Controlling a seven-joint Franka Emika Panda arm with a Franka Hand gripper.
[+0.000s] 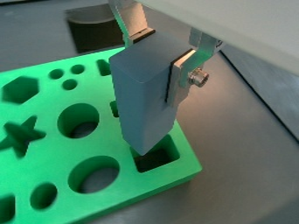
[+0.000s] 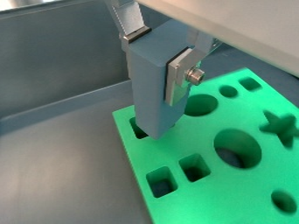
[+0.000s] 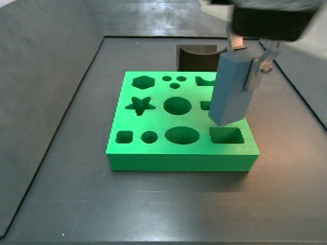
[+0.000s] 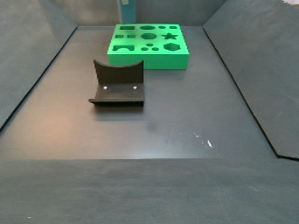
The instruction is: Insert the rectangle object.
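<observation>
In a side view, a dark curved block (image 4: 117, 84) stood nearest on the grey floor (image 4: 152, 131), well apart from the bright green foam board with shaped holes (image 4: 149, 44) beyond it. Over that board, the two-finger gripper (image 1: 163, 48) was clamped on the tall, slim grey-blue rectangle object (image 1: 146, 96), its silver finger plates (image 1: 184, 72) pressed flat against opposite faces. The rectangle object hung roughly upright, slightly tilted, with its lower end still above the rectangular corner hole (image 3: 228, 137); in both wrist views it had not yet entered the opening.
</observation>
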